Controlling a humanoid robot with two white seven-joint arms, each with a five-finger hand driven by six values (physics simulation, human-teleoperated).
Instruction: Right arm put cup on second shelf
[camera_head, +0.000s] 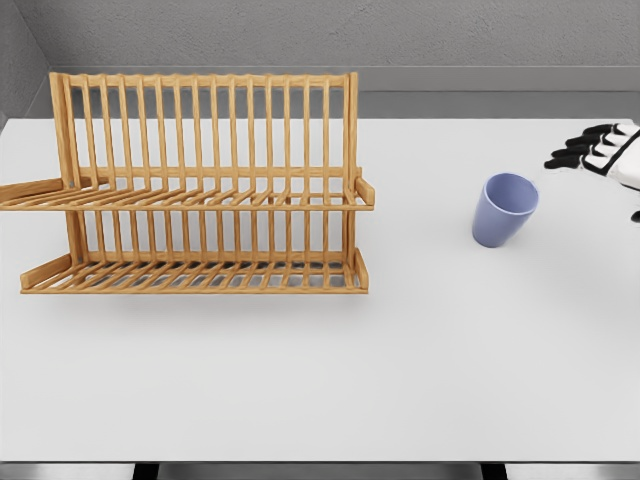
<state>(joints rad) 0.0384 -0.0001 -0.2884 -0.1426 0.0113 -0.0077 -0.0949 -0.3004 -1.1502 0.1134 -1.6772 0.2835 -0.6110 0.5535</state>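
White hand (603, 152), black fingertips

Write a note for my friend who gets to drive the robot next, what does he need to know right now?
Right hand: at the picture's right edge, fingers spread, holding nothing, apart from the cup.
Left hand: not in view.
Blue cup: standing upright on the white table, right of the wooden rack.
Rack: two slatted shelves, both bare.
Done: nothing yet.
Left: reach the cup, grasp it, carry it over, set it on the second shelf.
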